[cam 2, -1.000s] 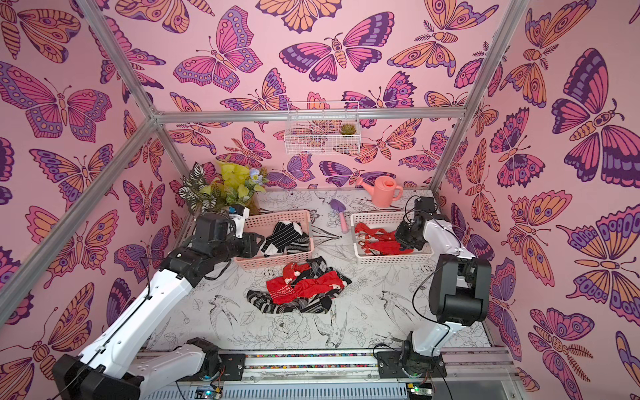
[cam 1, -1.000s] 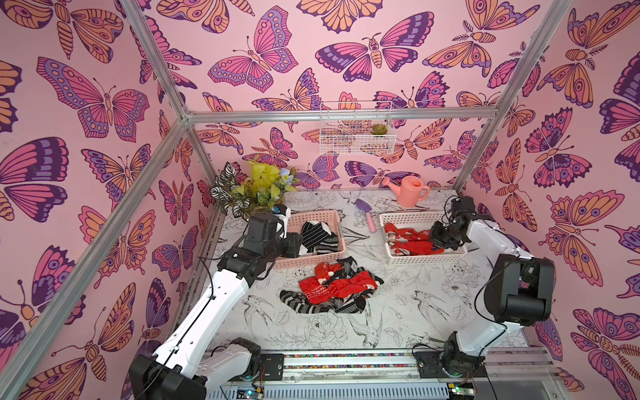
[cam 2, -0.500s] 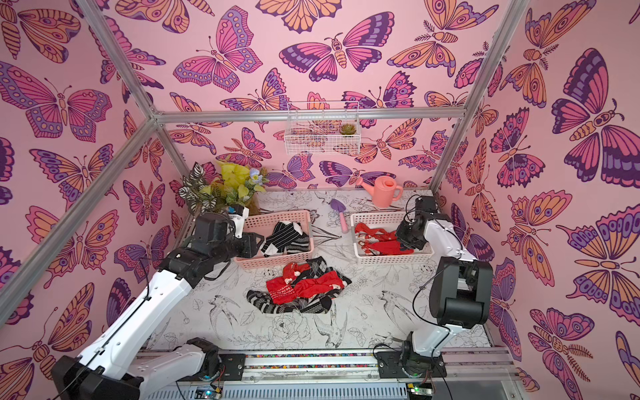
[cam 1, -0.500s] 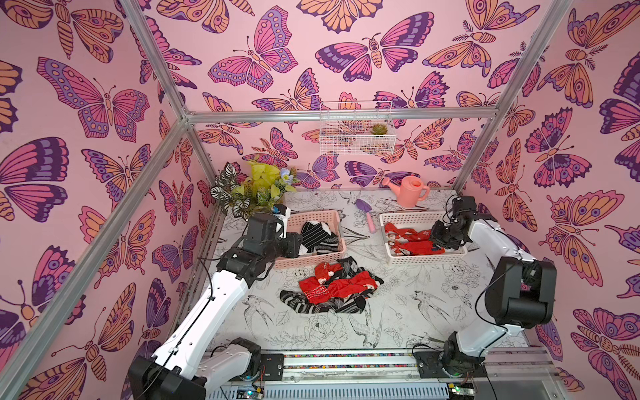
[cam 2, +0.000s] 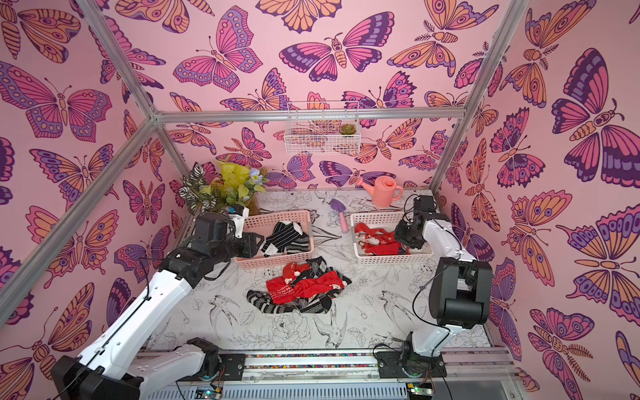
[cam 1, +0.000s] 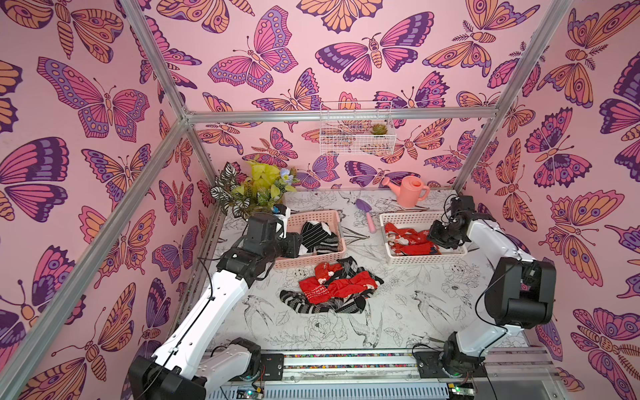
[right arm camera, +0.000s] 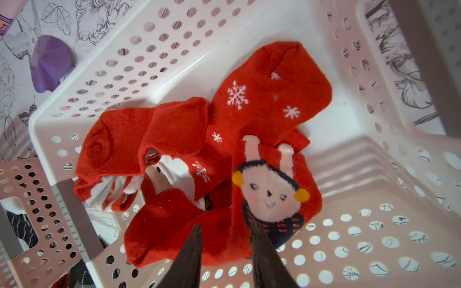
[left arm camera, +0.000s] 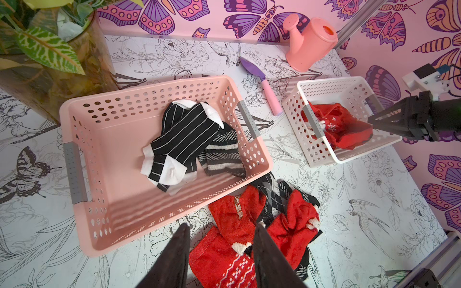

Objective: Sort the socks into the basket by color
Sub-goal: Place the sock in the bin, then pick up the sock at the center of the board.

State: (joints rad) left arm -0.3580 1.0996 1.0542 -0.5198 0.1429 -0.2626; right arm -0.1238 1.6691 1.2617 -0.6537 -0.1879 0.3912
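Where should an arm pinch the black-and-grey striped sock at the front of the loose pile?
The black-and-grey striped sock is probably best pinched at its bare end, which pokes out of the pile towards the robot's left, with the gripper coming straight down from above. It lies flat on the table, and red patterned socks overlap the rest of it.

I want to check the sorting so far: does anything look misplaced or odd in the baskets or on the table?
Nothing is missorted. The pink basket holds only black-and-white socks, the white basket only red socks. A tangled pile of red and dark socks lies on the table before them, unsorted.
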